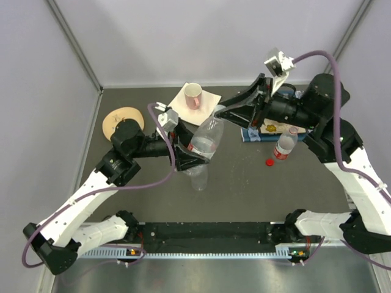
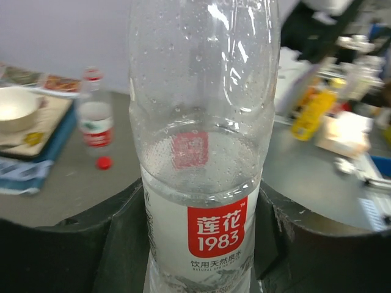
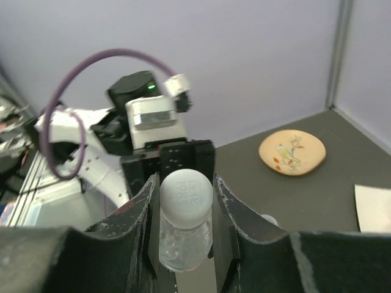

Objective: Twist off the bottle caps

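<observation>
My left gripper (image 2: 204, 247) is shut on the body of a clear bottle (image 2: 204, 183) with a red and white label, which it holds tilted above the table (image 1: 206, 141). My right gripper (image 3: 186, 196) is shut on that bottle's white cap (image 3: 186, 191), one finger on each side of it. In the top view the right gripper (image 1: 219, 112) meets the bottle's neck end. A second small bottle (image 1: 285, 144) with a red label stands to the right, and a loose red cap (image 1: 269, 162) lies on the table next to it. A third clear bottle (image 1: 198, 177) stands just below the held one.
A pink-lined mug (image 1: 193, 94) stands on a white sheet at the back. A round painted coaster (image 1: 122, 120) lies at the back left. A tray on a blue cloth lies under my right arm. Grey walls close in the table on three sides.
</observation>
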You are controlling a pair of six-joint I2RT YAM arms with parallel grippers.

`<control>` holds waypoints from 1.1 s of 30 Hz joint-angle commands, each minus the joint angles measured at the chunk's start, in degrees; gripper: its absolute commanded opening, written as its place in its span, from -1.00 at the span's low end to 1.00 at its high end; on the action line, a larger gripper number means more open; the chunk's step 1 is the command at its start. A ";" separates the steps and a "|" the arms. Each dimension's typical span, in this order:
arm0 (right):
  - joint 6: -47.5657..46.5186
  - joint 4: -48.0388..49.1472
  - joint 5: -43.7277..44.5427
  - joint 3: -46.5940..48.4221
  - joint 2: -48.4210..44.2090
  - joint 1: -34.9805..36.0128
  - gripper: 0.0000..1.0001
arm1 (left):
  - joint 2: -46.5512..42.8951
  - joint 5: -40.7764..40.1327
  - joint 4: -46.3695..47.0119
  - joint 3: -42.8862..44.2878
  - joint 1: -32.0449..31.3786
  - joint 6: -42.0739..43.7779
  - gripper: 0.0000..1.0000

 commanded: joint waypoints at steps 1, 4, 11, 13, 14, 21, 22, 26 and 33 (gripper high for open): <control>-6.13 -2.33 -20.24 0.15 -1.82 0.29 -1.00 | 2.12 21.62 19.09 2.68 1.47 -14.30 0.18; -7.45 -2.33 -25.07 -0.46 -2.70 0.38 -1.00 | 3.44 24.80 23.86 1.98 1.65 -19.32 0.16; -8.42 -2.24 -38.97 -0.90 -2.97 0.38 -1.00 | 5.64 29.03 34.59 1.18 1.82 -27.77 0.16; -8.42 -1.80 -41.96 -1.60 -3.15 0.38 -1.00 | 5.99 29.38 36.08 1.09 1.74 -29.00 0.16; -8.34 -1.54 -42.67 -1.87 -3.32 0.38 -1.00 | 6.25 29.56 36.44 1.01 1.74 -29.36 0.16; -7.54 1.54 -46.38 -4.24 -4.64 0.47 -1.00 | 9.15 30.26 42.41 0.57 1.74 -33.93 0.17; -7.63 1.54 -46.11 -4.24 -4.90 0.47 -1.00 | 9.42 30.18 41.81 0.66 1.82 -33.58 0.16; -8.16 1.63 -39.62 -3.37 -6.31 0.47 -1.00 | 9.42 27.72 29.61 1.88 2.26 -25.08 0.13; -8.95 1.63 -17.94 0.59 -9.56 0.38 -1.00 | 7.75 22.44 14.56 3.21 2.35 -11.80 0.16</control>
